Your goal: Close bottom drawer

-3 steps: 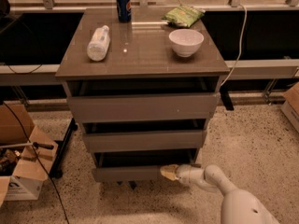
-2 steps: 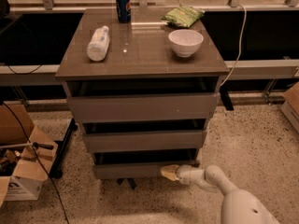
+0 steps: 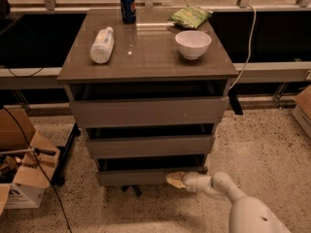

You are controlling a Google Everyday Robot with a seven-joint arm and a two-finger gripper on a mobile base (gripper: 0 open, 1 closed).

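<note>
The bottom drawer (image 3: 136,177) is the lowest grey front of the cabinet (image 3: 146,111), with a dark gap above it. It stands slightly out from the cabinet body. My gripper (image 3: 174,179) reaches in from the lower right on a white arm. Its yellowish tip is against the drawer's front near its right end. The middle drawer (image 3: 148,146) and the top drawer (image 3: 148,111) sit above.
On the cabinet top lie a plastic bottle (image 3: 102,45), a blue can (image 3: 128,7), a white bowl (image 3: 193,43) and a green chip bag (image 3: 189,16). Cardboard boxes (image 3: 22,171) stand on the floor at left, with a black cable. A white cable (image 3: 248,42) hangs at right.
The gripper tip stays against the bottom drawer's front. The drawer has moved slightly inward. No clear movement of the arm.
</note>
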